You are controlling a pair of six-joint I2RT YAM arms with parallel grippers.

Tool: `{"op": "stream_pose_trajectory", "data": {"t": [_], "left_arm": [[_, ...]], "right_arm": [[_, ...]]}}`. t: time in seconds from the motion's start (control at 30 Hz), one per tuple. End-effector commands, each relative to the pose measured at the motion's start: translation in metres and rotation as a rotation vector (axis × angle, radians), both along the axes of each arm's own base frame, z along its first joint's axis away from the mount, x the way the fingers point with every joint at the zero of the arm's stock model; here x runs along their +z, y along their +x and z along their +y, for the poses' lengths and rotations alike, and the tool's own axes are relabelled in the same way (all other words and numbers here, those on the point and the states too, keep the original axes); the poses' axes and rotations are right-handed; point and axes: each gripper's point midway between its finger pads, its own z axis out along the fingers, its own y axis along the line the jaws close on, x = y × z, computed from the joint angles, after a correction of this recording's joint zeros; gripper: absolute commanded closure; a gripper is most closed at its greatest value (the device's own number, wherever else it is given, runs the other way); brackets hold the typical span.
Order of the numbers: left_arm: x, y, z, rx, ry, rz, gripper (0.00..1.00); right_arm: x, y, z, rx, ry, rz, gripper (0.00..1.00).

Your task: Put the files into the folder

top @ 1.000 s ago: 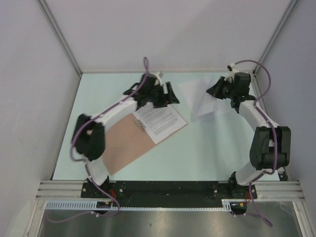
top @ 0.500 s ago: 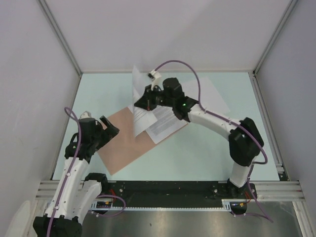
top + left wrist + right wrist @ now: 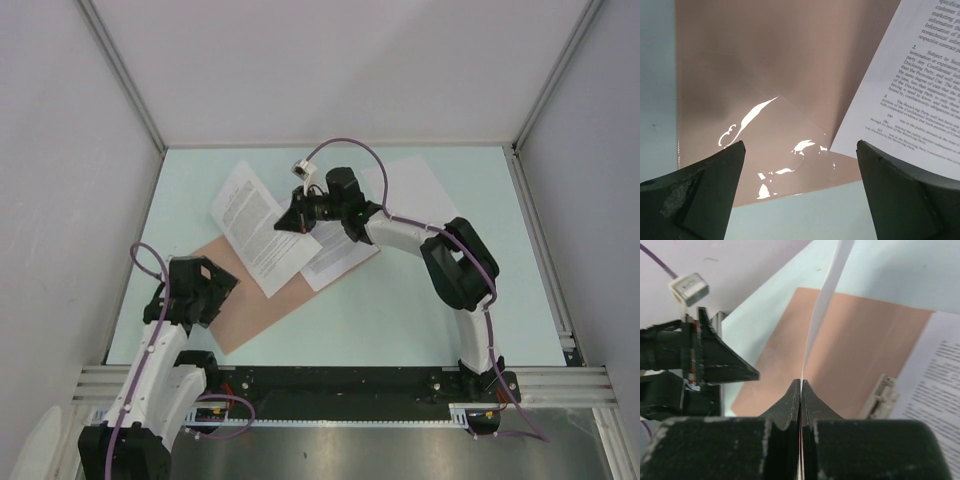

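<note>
Sheet transfer: right fingers (image 3: 799, 392) pinch one file (image 3: 250, 225) over folder (image 3: 255, 310); left fingers (image 3: 215, 281) wide, empty. Next: lower, release.

files (image 3: 250, 228): 3 visible | folder (image 3: 250, 310): 1 | left end effector (image 3: 800, 147) + right end effector (image 3: 800, 384): 2

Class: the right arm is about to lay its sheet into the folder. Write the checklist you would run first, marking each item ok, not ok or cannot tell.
1. Right gripper shut on the held sheet: ok.
2. Left gripper open, holding nothing: ok.
3. Held sheet squared with the folder: not ok, it sits skewed, overshooting the far edge.
4. Folder's clip free to take paper: cannot tell.
5. Blank sheet filed: not ok, it lies on the table.
</note>
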Motion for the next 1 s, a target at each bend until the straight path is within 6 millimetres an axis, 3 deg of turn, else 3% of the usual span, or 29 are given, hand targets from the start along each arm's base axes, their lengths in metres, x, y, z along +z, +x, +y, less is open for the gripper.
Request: {"op": "stream_pose_trajectory", "data": {"t": [0.0,0.13,0.3,0.53,0.67,0.83,0.97], "left_arm": [[0.012,0.023,0.003,0.036,-0.011,-0.084,0.00],[0.006,0.022,0.004,0.030,-0.002,-0.068,0.00],[0.004,0.021,0.004,0.038,-0.004,-0.076,0.00],[0.013,0.022,0.010,0.039,0.032,-0.087,0.00],[0.019,0.022,0.019,0.070,0.076,-0.084,0.00],[0.037,0.037,0.028,0.088,0.091,-0.117,0.00],[0.037,0.045,0.030,0.077,0.063,-0.093,0.00]], "right_arm": [[0.019,0.016,0.000,0.065,0.077,-0.192,1.00],[0.002,0.019,0.004,0.089,0.089,-0.173,1.00],[-0.005,0.008,0.018,0.153,0.123,-0.157,1.00],[-0.005,-0.007,0.022,0.177,0.192,-0.062,1.00],[-0.016,-0.012,0.027,0.169,0.206,0.039,1.00],[-0.052,-0.022,0.033,0.126,0.131,0.155,1.00],[-0.077,-0.026,0.036,0.090,0.065,0.218,1.00]]}}
